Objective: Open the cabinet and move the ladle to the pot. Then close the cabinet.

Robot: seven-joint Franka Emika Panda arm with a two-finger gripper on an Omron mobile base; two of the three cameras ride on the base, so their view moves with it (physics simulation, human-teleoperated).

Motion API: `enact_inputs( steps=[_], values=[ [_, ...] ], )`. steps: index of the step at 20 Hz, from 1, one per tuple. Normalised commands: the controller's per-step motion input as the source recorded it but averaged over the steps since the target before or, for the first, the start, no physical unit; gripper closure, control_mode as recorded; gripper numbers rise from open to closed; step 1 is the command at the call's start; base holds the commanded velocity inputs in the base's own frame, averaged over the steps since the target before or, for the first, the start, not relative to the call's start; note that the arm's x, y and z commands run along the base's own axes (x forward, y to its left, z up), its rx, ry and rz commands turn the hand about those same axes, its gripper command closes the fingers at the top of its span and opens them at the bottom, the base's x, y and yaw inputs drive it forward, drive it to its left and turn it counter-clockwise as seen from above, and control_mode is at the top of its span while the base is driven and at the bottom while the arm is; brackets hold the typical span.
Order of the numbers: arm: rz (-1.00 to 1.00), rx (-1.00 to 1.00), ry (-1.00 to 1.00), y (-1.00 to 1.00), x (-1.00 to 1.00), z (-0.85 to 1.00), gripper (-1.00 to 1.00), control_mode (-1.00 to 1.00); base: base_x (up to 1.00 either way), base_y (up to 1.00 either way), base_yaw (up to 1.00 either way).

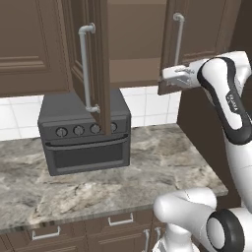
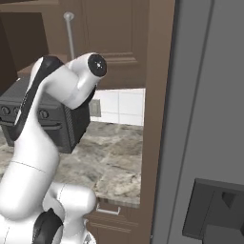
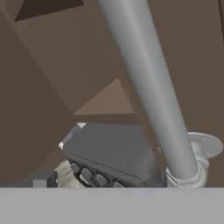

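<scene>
The claw (image 1: 165, 78) sits up at the lower edge of the right door (image 1: 197, 34), just beside the foot of its silver handle (image 1: 178, 39). The fingers themselves are hard to make out against the wood, so I cannot tell how wide they stand or whether they grip anything. From the hand, the handle (image 3: 148, 87) runs close across the picture as a thick grey bar ending in a round mount.

The cabinet (image 1: 133, 44) is dark brown; its left door (image 1: 93, 59) stands swung out towards me, edge-on, with the bare shelf space showing between the doors. Below it a dark oven (image 1: 83, 135) sits on the marbled counter (image 1: 147, 167).
</scene>
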Motion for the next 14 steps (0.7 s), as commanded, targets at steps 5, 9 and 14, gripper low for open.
enact_inputs(
  steps=[5, 9, 14],
  values=[
    [0.04, 0.00, -0.23, 0.03, 0.69, 0.00, -1.00, -1.00, 0.00, 0.00, 0.00],
    [0.00, 0.00, -0.13, 0.00, 0.73, 0.00, -1.00, -1.00, 0.00, 0.00, 0.00],
    [0.00, 0.00, -0.07, 0.00, 0.78, 0.03, -1.00, -1.00, 0.00, 0.00, 0.00]
  ],
)
